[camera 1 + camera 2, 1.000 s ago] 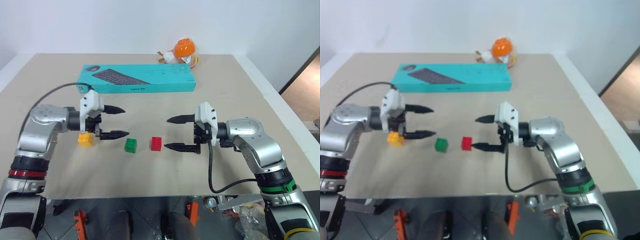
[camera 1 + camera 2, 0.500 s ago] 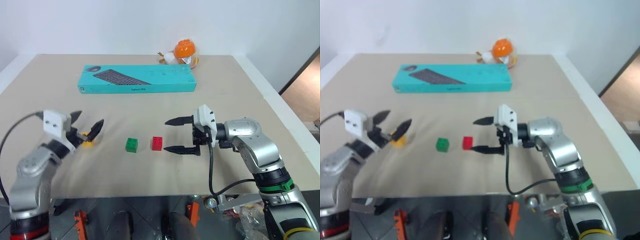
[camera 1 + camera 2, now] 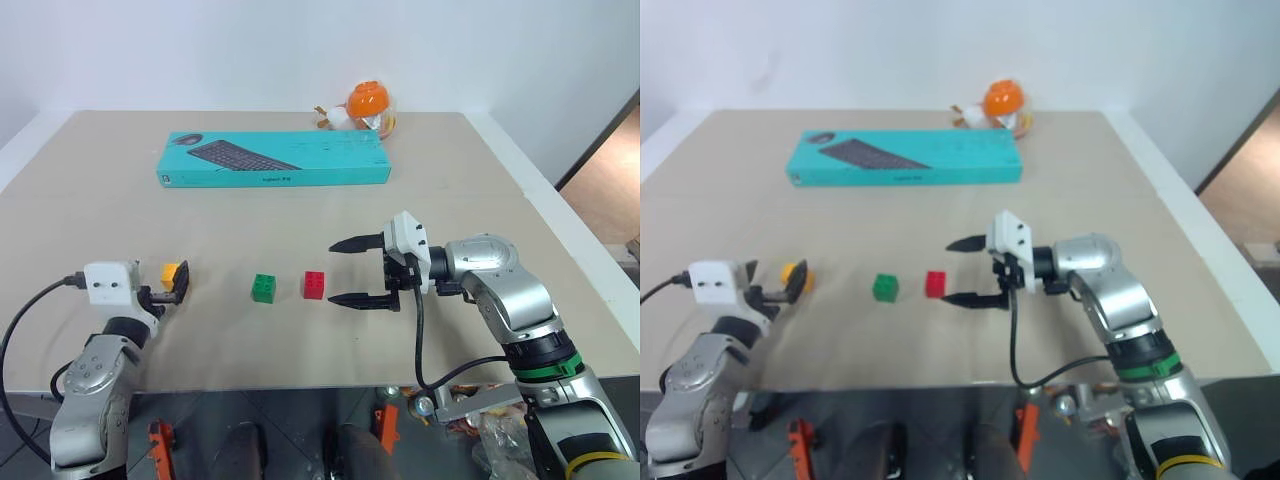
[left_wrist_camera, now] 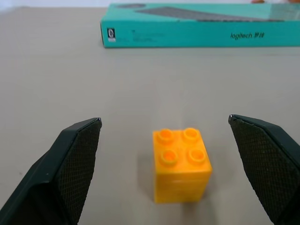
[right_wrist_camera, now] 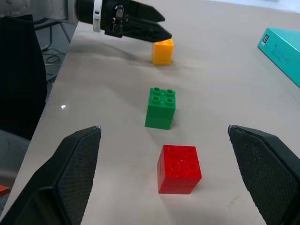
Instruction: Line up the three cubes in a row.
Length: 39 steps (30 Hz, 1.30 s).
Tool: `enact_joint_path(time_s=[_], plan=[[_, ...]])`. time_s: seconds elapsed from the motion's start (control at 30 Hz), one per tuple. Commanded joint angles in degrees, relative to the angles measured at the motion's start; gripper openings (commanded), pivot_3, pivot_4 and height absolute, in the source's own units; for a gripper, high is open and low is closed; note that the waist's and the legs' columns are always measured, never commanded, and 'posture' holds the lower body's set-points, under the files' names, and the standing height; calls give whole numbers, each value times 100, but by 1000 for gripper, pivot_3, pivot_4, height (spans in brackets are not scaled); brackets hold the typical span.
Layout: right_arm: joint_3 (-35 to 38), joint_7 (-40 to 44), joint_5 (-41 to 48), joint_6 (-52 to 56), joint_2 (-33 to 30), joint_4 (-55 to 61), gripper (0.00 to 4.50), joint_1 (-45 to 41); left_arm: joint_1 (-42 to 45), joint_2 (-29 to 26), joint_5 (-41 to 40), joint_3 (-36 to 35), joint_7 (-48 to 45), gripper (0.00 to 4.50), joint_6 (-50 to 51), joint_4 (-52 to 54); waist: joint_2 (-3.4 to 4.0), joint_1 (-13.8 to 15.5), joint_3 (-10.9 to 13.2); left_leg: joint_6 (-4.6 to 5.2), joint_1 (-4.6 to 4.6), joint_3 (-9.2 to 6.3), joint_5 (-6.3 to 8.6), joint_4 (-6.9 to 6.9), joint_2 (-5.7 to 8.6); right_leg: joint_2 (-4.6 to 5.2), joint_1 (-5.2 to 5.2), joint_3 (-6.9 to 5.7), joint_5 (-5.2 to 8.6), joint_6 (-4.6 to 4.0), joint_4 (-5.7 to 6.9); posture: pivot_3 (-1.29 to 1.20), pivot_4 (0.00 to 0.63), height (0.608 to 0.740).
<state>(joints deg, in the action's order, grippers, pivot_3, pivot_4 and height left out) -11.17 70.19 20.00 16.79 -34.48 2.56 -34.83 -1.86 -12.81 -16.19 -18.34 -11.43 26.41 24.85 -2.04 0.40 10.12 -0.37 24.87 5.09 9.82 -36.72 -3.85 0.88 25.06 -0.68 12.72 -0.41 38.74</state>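
Note:
The three cubes sit in a rough left-to-right row on the tan table (image 3: 300,350): yellow-orange cube (image 3: 170,272), green cube (image 3: 264,288), red cube (image 3: 314,285). My left gripper (image 3: 168,292) is low near the table's front left and points forward. It is open, with the yellow-orange cube (image 4: 180,164) in the gap by its fingertips, touching neither. My right gripper (image 3: 332,272) points left at the red cube (image 5: 179,168) from just to its right. This gripper is open and empty, and the green cube (image 5: 161,107) lies beyond the red one.
A long teal keyboard box (image 3: 275,158) lies across the back of the table, with a round orange toy (image 3: 366,102) behind its right end. A cable hangs from each wrist. The table's front edge runs just below both arms.
My left arm dropped and pulled back toward the front left, turning from pointing right to pointing forward at the yellow-orange cube. The cubes and my right gripper stayed put.

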Motion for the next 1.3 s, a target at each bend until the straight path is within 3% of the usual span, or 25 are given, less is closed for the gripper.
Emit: enact_joint_path(time_s=[0.03, 0.17, 0.37, 0.53, 0.87, 1.3], plan=[[100, 14, 16, -88, -12, 121, 4500, -82, 60, -2, -28, -14, 238, 4487, 284, 52, 0, 0, 0, 0, 0, 0, 0, 1, 0, -1, 1, 1, 0, 0, 0, 0, 150, 740], [108, -22, 7, -92, -15, 170, 4500, -40, 254, -121, -7, 59, 284, 3372, 506, -75, -1, 0, 0, 0, 1, -2, 0, 4, -1, -4, 3, 0, 0, 0, 0, 0, 150, 740], [148, -76, 3, -105, -46, 207, 4500, -15, 455, -173, 32, 147, 415, 1311, 839, -90, -1, 0, 0, 0, 1, -1, 0, 3, 0, -3, 3, 2, -1, 1, 0, 0, 150, 740], [168, -107, 5, -105, -68, 251, 4500, 32, 403, -167, 29, 205, 482, 1310, 930, 75, -1, 0, 0, 0, 1, -1, 0, 4, 0, -3, 3, 2, 0, 1, -2, 0, 150, 740], [218, -199, -3, -94, -137, 315, 4500, 112, -54, -154, 411, 1229, 399, 1310, 692, 832, -1, 1, 1, -1, 5, -1, 1, 9, 2, 1, 6, 5, 1, 0, -8, 0, 150, 740], [256, -247, 22, -39, -243, 413, 4500, 187, 29, -91, 555, 1304, 401, 1310, 525, 480, -1, 1, 1, -1, 6, -4, 1, 12, 1, -3, 8, 4, 3, -1, -10, 0, 150, 740]])
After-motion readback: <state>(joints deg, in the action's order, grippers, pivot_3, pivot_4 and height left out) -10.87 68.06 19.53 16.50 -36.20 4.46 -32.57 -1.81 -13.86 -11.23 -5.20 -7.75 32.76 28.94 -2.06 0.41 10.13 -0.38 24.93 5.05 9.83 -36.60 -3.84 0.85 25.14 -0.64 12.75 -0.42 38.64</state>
